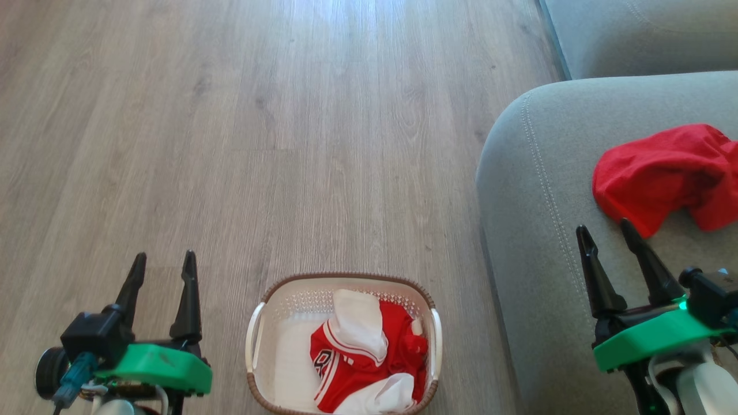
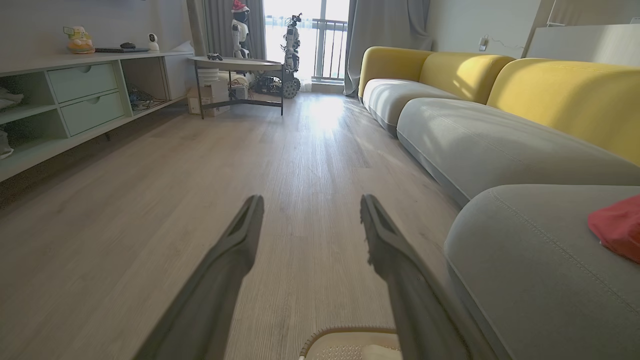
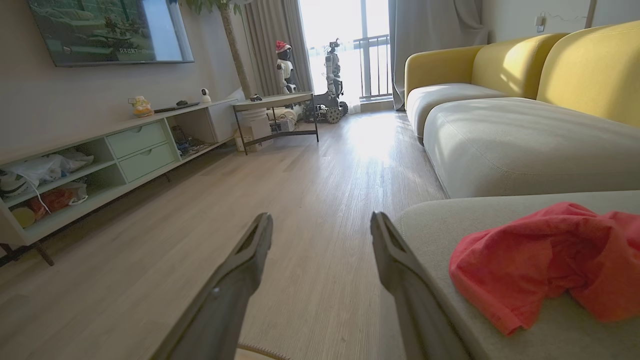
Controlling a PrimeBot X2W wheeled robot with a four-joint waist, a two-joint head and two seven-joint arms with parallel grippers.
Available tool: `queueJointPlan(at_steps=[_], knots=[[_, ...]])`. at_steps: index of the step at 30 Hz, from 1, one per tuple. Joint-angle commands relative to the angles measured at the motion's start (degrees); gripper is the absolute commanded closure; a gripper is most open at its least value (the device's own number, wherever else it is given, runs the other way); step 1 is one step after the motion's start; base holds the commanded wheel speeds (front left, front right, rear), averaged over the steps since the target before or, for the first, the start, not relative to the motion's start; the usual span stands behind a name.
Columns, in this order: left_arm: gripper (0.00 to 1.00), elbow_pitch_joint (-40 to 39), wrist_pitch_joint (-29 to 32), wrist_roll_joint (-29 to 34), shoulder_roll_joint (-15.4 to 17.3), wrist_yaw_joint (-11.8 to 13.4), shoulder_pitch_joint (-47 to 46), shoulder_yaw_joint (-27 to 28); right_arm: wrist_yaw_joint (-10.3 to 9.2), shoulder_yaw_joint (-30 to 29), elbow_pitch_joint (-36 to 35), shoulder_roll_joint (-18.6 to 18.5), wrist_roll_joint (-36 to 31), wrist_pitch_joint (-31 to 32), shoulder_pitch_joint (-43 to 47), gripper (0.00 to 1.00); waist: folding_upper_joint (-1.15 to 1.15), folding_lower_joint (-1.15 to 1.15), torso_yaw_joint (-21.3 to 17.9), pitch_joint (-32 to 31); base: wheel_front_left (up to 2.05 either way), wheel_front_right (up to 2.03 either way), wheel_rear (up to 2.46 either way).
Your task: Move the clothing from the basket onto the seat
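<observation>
Since one garment lies in the basket and the other on the cushion, I judge the job half done. At the far left my left gripper (image 1: 164,257) hangs over the wooden floor (image 1: 288,144), just beside the basket, its two fingers spread apart and holding nothing. It seems well placed as the near arm for a reach inside.

Next comes the basket (image 1: 271,351), standing on the floor close in front of me. The red-and-white garment (image 1: 357,360) lies crumpled in it, white folds uppermost and dark lettering partly showing at its left side.

Further right rises the seat (image 1: 536,230), its rounded, stitched edge near the basket but apart from it, so the carry should be short. My right gripper (image 1: 603,226) hovers above the cushion's front, fingers likewise spread and empty, with one tip at the hem of the plain red garment (image 1: 663,173). That piece lies bunched well in from the cushion's edge, where I think it cannot slide off.

The next move, as I see it, is a descent into the basket to pinch a thick fold. Trailing cloth could snag on the rim.
</observation>
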Motion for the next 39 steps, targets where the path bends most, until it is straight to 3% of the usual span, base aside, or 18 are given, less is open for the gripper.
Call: queueJointPlan(at_steps=[1, 13, 26, 39], knots=[[0.0, -1.22, -0.71, 0.74, 0.52, -0.4, -1.78, 3.26, -0.01, 1.31, -1.72, -1.2, 0.49, -0.55, -0.71, 0.0, 0.0, 0.0, -0.1, 0.06, 0.0, 0.0, 0.0], [0.0, -0.58, -0.71, 2.01, -1.36, -2.45, -2.11, 4.57, -0.01, 1.98, -1.91, -1.33, 0.07, -0.56, -2.33, 0.0, 0.0, 0.0, -1.88, 2.18, 0.0, 0.0, 0.0], [0.0, 1.36, -0.57, 2.58, -1.64, -5.01, -8.74, 2.8, -0.01, 1.79, -3.41, -1.16, -0.71, -1.15, -7.61, 0.0, 0.0, 0.0, -4.57, 11.77, 0.0, 0.0, 0.0], [0.0, 10.71, 2.91, 0.43, -3.68, -10.13, -19.06, -0.3, -0.01, 2.09, -4.76, 0.62, -1.98, -2.52, -15.08, 0.0, 0.0, 0.0, -8.15, 21.62, 0.0, 0.0, 0.0]])
